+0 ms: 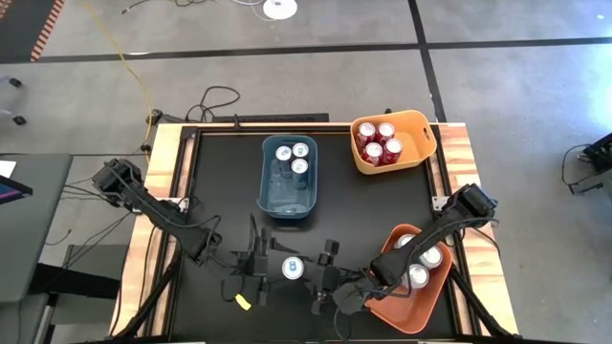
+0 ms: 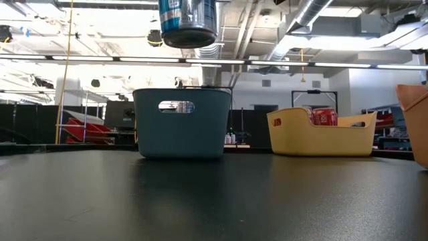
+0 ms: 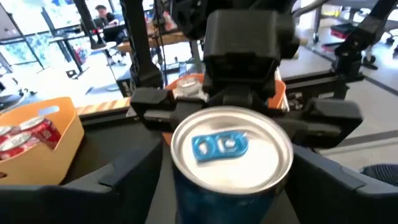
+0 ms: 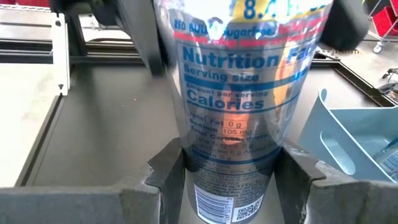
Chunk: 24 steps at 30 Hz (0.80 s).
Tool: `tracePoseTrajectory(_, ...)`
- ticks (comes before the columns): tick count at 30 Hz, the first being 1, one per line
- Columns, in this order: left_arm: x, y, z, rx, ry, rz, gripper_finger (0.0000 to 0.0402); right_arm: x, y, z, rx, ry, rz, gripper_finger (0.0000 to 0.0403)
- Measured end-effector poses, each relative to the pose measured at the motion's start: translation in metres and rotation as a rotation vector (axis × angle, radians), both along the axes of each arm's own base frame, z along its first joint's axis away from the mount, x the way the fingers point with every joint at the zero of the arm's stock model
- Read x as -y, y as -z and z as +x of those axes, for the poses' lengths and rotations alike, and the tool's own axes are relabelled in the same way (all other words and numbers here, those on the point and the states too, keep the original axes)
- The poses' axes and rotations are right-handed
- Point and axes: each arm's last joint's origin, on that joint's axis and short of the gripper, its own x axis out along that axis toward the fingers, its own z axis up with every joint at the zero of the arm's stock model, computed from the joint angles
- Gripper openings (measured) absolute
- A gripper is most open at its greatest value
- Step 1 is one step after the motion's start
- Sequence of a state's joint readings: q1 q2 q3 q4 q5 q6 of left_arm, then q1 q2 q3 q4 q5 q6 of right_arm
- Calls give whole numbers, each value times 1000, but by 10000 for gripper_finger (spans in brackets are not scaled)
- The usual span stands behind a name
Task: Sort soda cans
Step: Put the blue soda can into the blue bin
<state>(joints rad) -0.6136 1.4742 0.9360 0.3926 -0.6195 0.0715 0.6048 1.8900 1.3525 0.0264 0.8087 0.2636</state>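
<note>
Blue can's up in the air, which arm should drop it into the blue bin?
Probably left. The blue can sits between the left end effector and right end effector, but the blue bin lies on the left arm's side of centre.

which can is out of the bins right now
The blue can near the table's front edge, lifted off the table between the left gripper and right gripper. Every other can sits inside the blue, yellow or orange bin.

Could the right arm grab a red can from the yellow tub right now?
Probably not yet: the right gripper and the left gripper both clamp the raised blue can. Otherwise the way to the red cans looks open.
</note>
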Motion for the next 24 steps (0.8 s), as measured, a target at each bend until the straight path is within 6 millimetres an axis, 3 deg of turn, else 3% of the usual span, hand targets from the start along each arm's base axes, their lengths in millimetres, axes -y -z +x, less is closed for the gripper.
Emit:
tracePoseTrajectory(7,1,-1,0,5,18,15,232,0,0,0,1,0,1,193)
tracePoseTrajectory(12,0,1,0,-6,-8,23,232,-1,2,0,-29,-44,5,208)
tracePoseTrajectory(16,-7,-2,-5,-43,-44,43,232,0,3,-1,-51,-58,1,251)
tracePoseTrajectory(24,-41,-35,-22,-16,-77,83,232,1,-7,-4,0,6,45,318)
